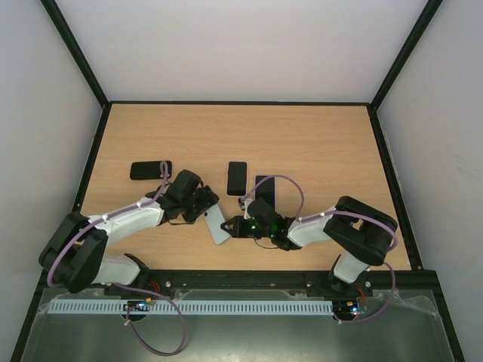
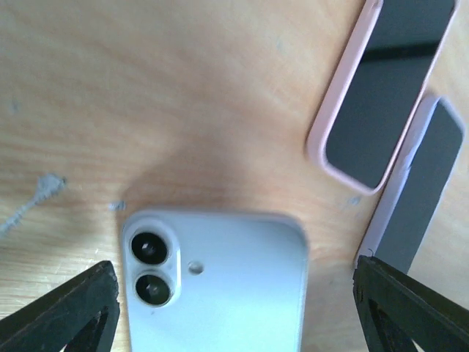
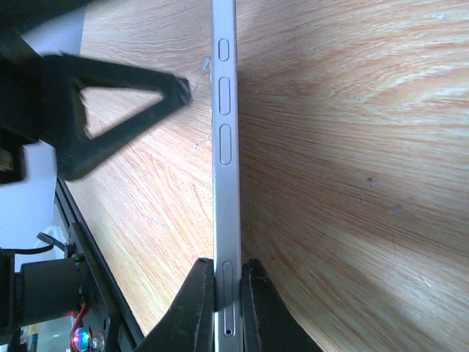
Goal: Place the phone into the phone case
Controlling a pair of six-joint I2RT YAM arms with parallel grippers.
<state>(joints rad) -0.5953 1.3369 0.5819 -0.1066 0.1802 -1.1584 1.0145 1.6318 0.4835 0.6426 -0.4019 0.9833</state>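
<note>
A light blue phone (image 1: 219,224) is held at a tilt at the front middle of the table. Its back with two camera lenses faces the left wrist view (image 2: 220,286). My right gripper (image 1: 235,226) is shut on the phone's edge, one finger on each face (image 3: 226,293). My left gripper (image 1: 205,202) is open, its fingers (image 2: 73,312) spread to either side of the phone's camera end without touching it. A pink case (image 1: 237,178) with a dark inside lies flat behind the phone and also shows in the left wrist view (image 2: 385,88).
A dark slab with a pale lavender rim (image 1: 265,188) lies beside the pink case, also in the left wrist view (image 2: 418,213). A black phone (image 1: 150,170) lies at the left. The table's front rail (image 1: 241,280) runs in front of both grippers.
</note>
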